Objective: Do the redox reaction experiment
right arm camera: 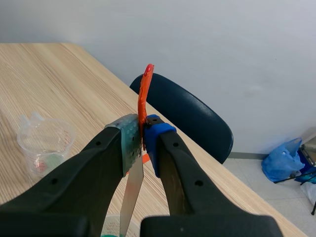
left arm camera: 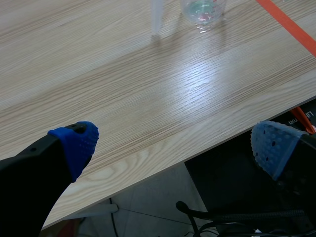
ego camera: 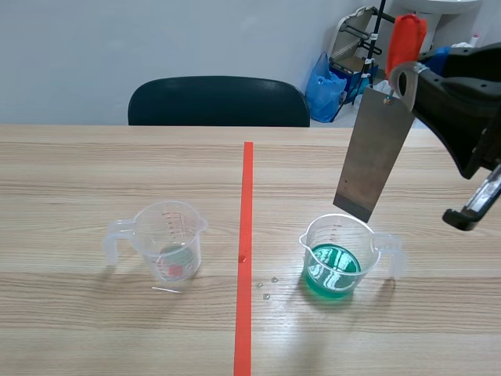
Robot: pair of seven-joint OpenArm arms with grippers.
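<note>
Right gripper (right arm camera: 143, 142) around metal plate (ego camera: 374, 157)

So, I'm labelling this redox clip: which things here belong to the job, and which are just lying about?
Job: metal plate in the right tool; cup of green liquid; second clear cup.
Lying about: black chair; blue bag.

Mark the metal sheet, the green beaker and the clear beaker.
metal sheet (ego camera: 374, 160), scene view, middle of its face.
green beaker (ego camera: 325, 233), scene view, inner wall above liquid.
clear beaker (ego camera: 150, 244), scene view, side wall.
</note>
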